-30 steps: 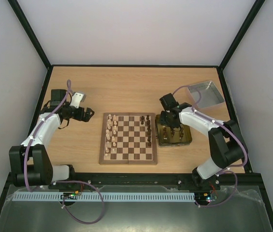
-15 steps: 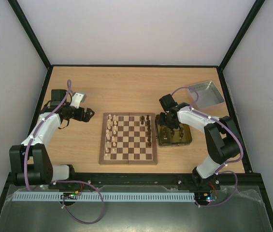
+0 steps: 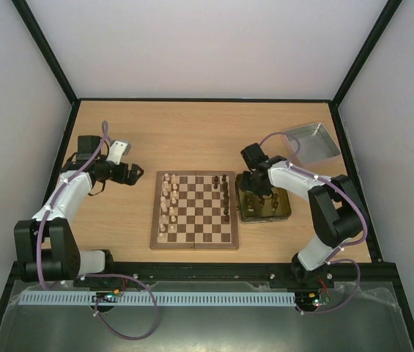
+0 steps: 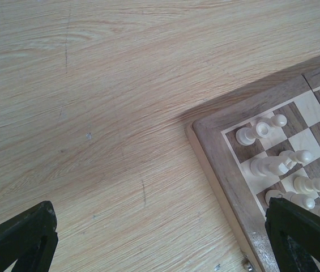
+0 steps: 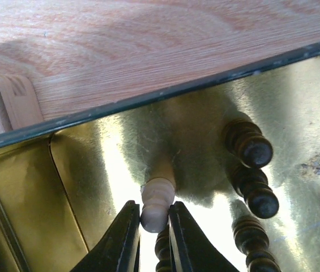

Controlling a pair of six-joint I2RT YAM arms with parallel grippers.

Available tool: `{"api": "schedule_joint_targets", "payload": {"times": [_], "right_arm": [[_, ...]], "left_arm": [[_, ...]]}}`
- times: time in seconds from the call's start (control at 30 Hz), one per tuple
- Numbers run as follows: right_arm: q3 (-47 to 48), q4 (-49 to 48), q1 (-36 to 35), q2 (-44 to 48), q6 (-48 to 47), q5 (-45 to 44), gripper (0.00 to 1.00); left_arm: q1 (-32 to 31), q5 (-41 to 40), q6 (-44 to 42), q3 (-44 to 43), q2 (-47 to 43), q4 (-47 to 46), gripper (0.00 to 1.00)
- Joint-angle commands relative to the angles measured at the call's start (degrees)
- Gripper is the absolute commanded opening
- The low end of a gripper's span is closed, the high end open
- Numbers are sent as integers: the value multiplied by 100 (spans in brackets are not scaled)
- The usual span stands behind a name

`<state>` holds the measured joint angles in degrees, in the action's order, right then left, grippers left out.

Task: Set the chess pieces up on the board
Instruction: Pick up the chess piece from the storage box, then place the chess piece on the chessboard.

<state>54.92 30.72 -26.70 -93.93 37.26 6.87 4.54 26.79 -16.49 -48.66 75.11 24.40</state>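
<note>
- The left pincer (image 3: pixel 130 174) hangs over bare bench (image 3: pixel 192 139) at the left of the overhead frame. It is fully released and grasps nothing. In its own view only the board's corner shows, at the right edge.
- The board (image 3: pixel 199 246) lies at mid-frame. Cream pieces (image 3: pixel 168 205) stand in the columns along its left side and dark pieces (image 3: pixel 226 198) along its right, so I judge the set-up well along but unfinished.
- Just right of the board sits the gold tin (image 3: pixel 287 209), with the right pincer (image 5: pixel 153 214) lowered into it. Its fingers (image 5: pixel 127 238) pinch the head of a pale piece (image 5: pixel 158 195), so the step in hand is a pick from the tin.
- Dark tin pieces (image 5: pixel 247 147) stand near that grip on its right, and another shows just below the fingers. The tin wall (image 5: pixel 24 187) rises on its left.
- The next move likely calls for a straight lift clear of the tin's rim before any sideways travel. The carry then goes leftward, high over the standing dark pieces, to the cream side.
- The open middle columns give room to descend. The board's far and near edges and the bench above it in frame are free.
- A metal tray (image 3: pixel 313 141) sits at the upper right, well apart from the tin.
</note>
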Motion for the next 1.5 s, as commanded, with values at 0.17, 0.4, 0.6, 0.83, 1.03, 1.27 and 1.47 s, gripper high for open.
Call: {"api": "schedule_joint_targets", "payload": {"times": [0.17, 0.4, 0.6, 0.83, 1.03, 1.27, 1.47], "right_arm": [[226, 177, 7, 273, -60, -556, 11], [177, 527, -220, 931, -56, -790, 11], [453, 1100, -1317, 1438, 345, -1129, 11], [965, 1527, -3167, 1521, 966, -1361, 9], [1412, 1571, -4448, 783, 1219, -1434, 8], [2153, 1606, -5293, -176, 1035, -1334, 8], [2403, 1473, -5363, -588, 874, -1081, 9]], "left_arm": [[30, 203, -82, 21, 27, 113, 100], [30, 212, -82, 13, 38, 117, 100], [30, 211, -82, 14, 31, 130, 100], [25, 201, -65, 1, 65, 128, 100], [27, 151, -58, 12, 75, 119, 100], [30, 88, -39, 18, 47, 117, 100], [30, 80, -52, 31, 39, 113, 100]]}}
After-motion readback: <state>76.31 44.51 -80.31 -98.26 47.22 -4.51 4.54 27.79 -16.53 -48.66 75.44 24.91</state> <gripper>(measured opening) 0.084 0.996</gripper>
